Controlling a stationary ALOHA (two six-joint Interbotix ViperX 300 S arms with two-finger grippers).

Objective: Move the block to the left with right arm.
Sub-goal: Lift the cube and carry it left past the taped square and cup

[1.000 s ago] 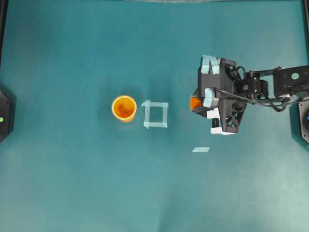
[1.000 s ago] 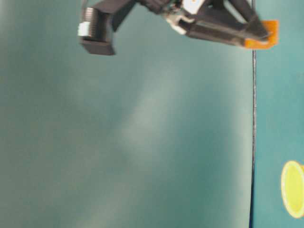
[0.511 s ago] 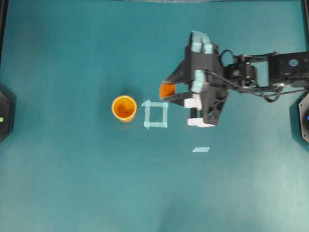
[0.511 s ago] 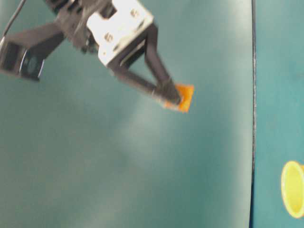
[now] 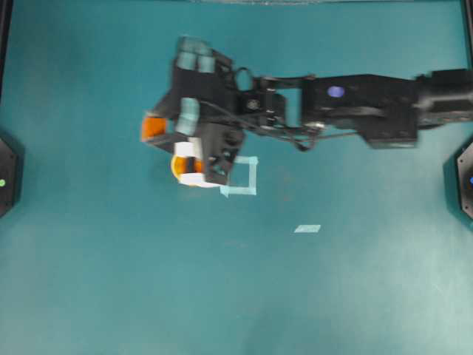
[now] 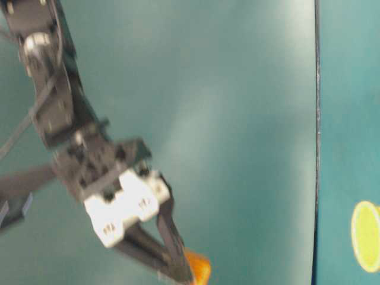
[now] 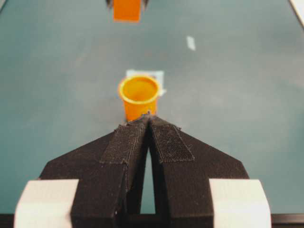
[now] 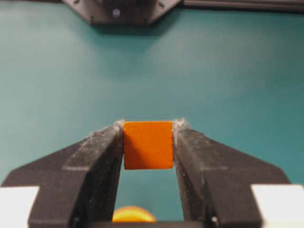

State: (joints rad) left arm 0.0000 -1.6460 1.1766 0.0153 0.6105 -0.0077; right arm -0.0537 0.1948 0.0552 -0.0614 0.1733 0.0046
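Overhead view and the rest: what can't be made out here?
- Yellow-orange round cup: overhead, mostly hidden under the right end effector.
- Small orange cube: table-level view, blurred and cut by the bottom edge; its height above the teal table is unclear.
- Pale tape square: left wrist view, mostly behind the cup.
- Left end effector: absent overhead.

Table surface (image 5: 111, 281): plain teal, unpatterned. Block (image 8: 148, 145): solid orange. Cup (image 7: 139, 96): yellow-orange, brighter yellow at the rim. Tape square outline (image 5: 247, 177): pale teal; loose tape strip (image 5: 307, 228): the same pale teal. Right arm (image 5: 362, 107): black. Right gripper (image 8: 148, 137): black with pale teal tape patches and white pieces. Left gripper (image 7: 149, 124): black, white blocks at its base.
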